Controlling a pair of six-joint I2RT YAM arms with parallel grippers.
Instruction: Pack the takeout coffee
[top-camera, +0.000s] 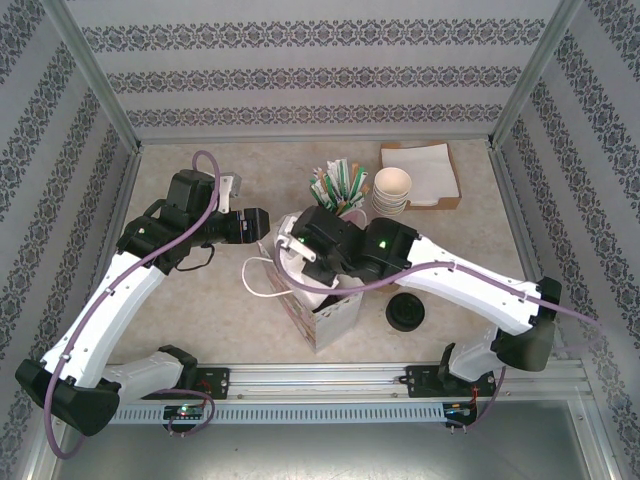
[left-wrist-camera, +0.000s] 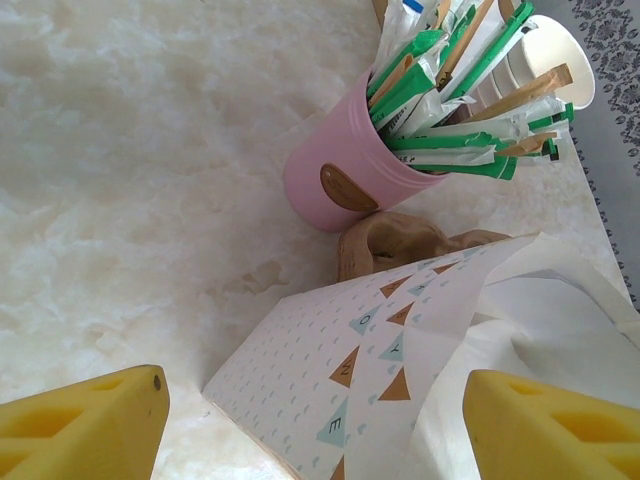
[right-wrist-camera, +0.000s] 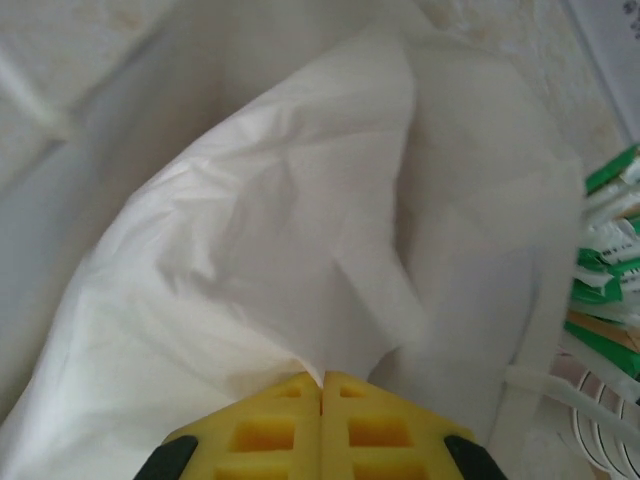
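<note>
Landmark: the patterned paper bag (top-camera: 335, 318), standing between the two arms; a white sheet (right-wrist-camera: 300, 250) is gathered over and beside its top, and a white loop handle (top-camera: 262, 285) sticks out from the bag's top rim to the left; the bag's interior is covered by the right arm and the sheet, so its contents cannot be read. Beyond the bag, just beside it, a pink cup (left-wrist-camera: 330, 170) holds a crowded bunch of green-and-white packets (left-wrist-camera: 450, 160) and wooden stirrers (left-wrist-camera: 525, 90); a brown crumpled item (left-wrist-camera: 400, 240), kind unclear, lies between the pink cup and the bag. Beyond the bag and to its right stands a stack of lidless cream cups (top-camera: 392, 190); just past that, a cardboard tray (top-camera: 445, 205) holds white napkins (top-camera: 420, 168). Right of the bag, near it, sits a black round lid (top-camera: 405, 312), seen from straight above; whether a cup stands under it cannot be told, so the takeout coffee cannot be placed with certainty. The left gripper (left-wrist-camera: 315, 400) hangs left of the bag, jaws wide apart, nothing between them, the bag's corner lying ahead of the gap. The right gripper (right-wrist-camera: 322, 378) is over the bag's top, fingers pressed fully together, tips at a fold of the white sheet; whether that fold is caught between them cannot be told.
</note>
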